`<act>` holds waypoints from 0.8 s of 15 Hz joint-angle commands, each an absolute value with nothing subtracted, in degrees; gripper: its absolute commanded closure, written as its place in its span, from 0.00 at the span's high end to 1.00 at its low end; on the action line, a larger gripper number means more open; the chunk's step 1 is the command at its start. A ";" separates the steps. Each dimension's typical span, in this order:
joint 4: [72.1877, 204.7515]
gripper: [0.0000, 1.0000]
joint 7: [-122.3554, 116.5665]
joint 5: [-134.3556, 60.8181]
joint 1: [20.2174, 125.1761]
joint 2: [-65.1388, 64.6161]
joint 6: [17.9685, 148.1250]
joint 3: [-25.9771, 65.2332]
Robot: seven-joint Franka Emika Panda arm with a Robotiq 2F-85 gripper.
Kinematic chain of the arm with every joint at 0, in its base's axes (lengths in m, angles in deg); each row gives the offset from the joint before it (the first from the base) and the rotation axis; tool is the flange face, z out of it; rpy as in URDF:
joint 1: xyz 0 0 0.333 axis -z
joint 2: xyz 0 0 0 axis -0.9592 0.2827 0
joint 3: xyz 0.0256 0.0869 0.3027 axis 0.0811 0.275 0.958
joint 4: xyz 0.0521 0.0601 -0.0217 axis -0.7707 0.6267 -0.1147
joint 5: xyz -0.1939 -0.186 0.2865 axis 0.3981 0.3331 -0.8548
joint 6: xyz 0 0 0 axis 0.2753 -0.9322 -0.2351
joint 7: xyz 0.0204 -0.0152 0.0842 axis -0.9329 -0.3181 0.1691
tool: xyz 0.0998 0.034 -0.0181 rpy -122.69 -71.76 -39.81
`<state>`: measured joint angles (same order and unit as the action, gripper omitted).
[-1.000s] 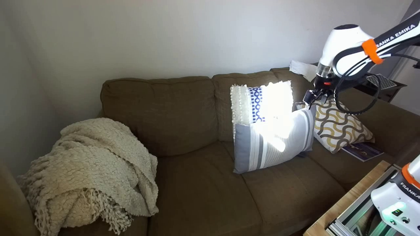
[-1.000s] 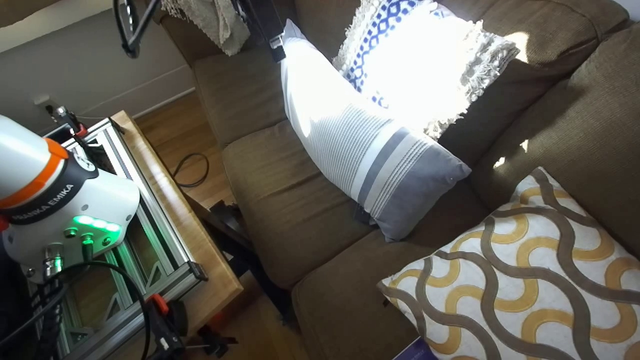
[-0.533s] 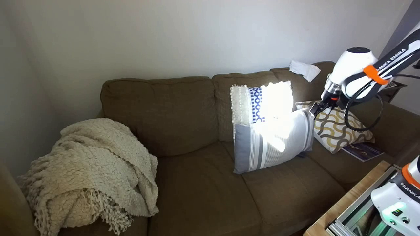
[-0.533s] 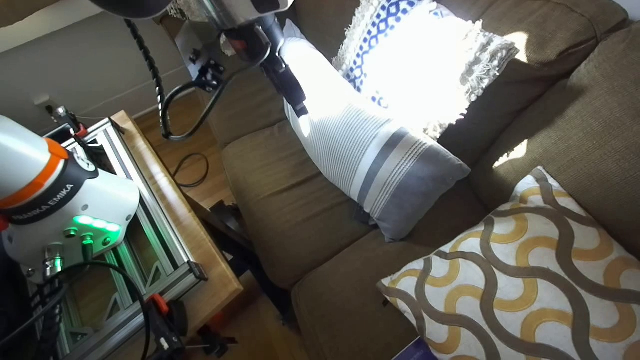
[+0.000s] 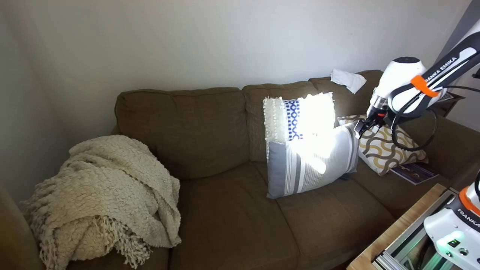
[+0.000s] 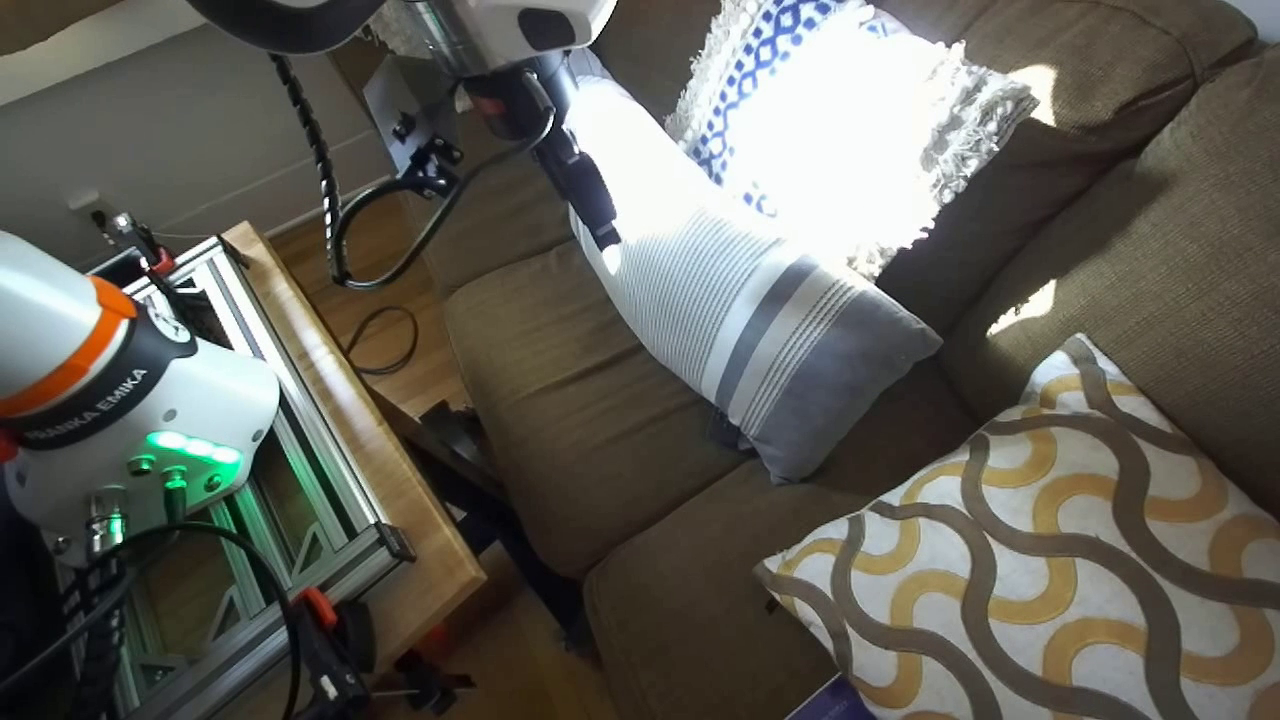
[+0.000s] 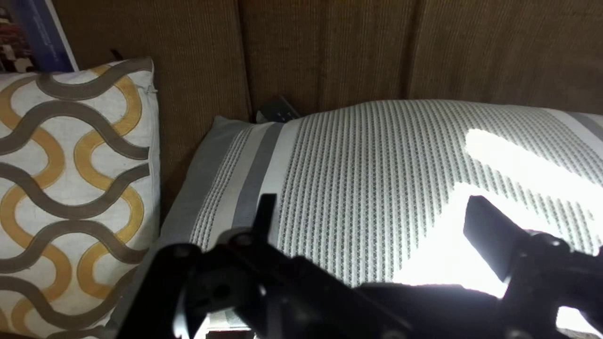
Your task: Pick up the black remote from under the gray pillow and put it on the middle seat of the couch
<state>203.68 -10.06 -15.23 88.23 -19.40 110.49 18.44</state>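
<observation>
Gripper point(image 7: 374, 217) spread near gray pillow point(image 7: 353, 169); black remote point(image 7: 279, 110) partly hidden underneath.

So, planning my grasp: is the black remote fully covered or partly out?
Partly out: in the wrist view, the black remote pokes past the gray pillow, the rest hidden.

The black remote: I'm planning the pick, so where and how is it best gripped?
Grip the black remote by its exposed end, probably closing across its width, from above at the front of the couch: only that end pokes from beneath the gray striped pillow, which hides the rest.
</observation>
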 commanded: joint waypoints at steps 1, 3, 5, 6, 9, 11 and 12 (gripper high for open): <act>198.84 1.00 -2.18 -21.56 87.36 -10.21 110.39 15.46; 196.76 1.00 2.73 -26.09 88.04 -5.57 111.31 14.23; 194.81 1.00 8.78 -32.81 89.60 -1.21 111.60 14.70; 194.00 1.00 11.23 -35.38 90.48 0.29 111.51 15.43; 190.82 1.00 16.41 -41.46 93.26 4.95 110.68 17.99; 189.16 1.00 17.05 -41.58 93.51 7.90 112.76 17.84; 188.35 1.00 16.25 -40.71 93.00 9.41 114.10 17.04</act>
